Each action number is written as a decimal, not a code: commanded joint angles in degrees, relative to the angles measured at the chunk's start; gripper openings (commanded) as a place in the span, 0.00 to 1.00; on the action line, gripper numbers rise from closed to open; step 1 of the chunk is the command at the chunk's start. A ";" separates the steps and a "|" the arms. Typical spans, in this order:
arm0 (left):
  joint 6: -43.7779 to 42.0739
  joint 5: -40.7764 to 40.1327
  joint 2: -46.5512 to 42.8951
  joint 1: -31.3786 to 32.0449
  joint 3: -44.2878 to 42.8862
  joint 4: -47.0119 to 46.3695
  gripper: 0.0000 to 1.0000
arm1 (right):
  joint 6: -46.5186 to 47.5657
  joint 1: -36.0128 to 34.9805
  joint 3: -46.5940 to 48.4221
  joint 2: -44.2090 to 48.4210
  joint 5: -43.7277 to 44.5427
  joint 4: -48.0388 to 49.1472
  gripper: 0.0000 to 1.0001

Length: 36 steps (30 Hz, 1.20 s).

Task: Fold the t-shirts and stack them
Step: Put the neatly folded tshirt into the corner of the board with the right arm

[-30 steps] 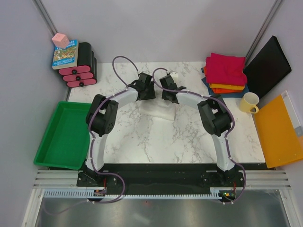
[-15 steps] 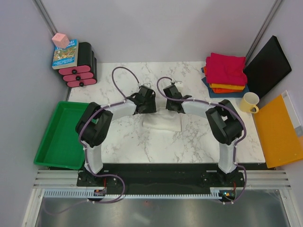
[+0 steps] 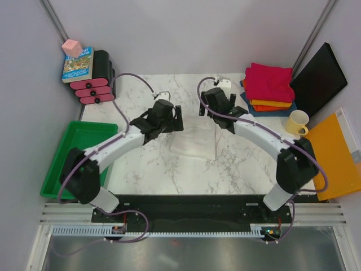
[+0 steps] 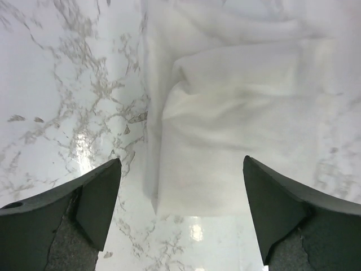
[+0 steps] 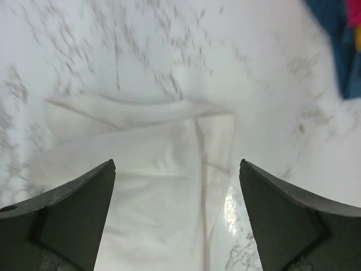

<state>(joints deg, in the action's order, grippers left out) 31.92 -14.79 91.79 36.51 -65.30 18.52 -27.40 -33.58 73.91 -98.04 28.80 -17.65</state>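
the white tee lies folded into a small rectangle near the middle of the table. its layers lie flat and one folded edge runs across it. the left end effector hangs over the tee's left side. its fingers are spread wide with nothing between them, and no cloth is caught on them. the right end effector hangs over the tee's far right corner, also wide open and empty, with the tee's edge lying flat below it.

right of the tee and farther back, well apart from it, four folded shirts sit in a stack. the magenta tee is on top, the yellow and orange tees are under it, and the dark blue tee is at the bottom. a pale yellow mug stands right of the white tee, just in front of that stack. a green tray lies to the tee's left, beside the table's edge.
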 commanded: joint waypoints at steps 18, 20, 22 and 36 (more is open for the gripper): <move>-0.46 2.39 -44.41 1.54 19.24 11.53 0.90 | 38.78 4.65 -60.34 49.62 23.84 58.07 0.98; 0.24 3.09 -45.38 2.51 20.21 11.80 0.89 | 32.87 6.42 -61.51 44.81 23.25 61.67 0.98; 0.33 3.53 -45.47 3.12 19.95 12.84 0.89 | 33.37 6.95 -60.64 40.14 23.76 66.92 0.98; -1.96 0.29 -46.26 7.87 13.71 17.86 0.87 | 32.06 10.56 -56.16 7.86 27.63 86.85 0.98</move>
<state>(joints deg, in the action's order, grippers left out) 30.33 -12.12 44.75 43.72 -48.75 35.16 3.01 -23.44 14.00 -88.25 59.48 62.46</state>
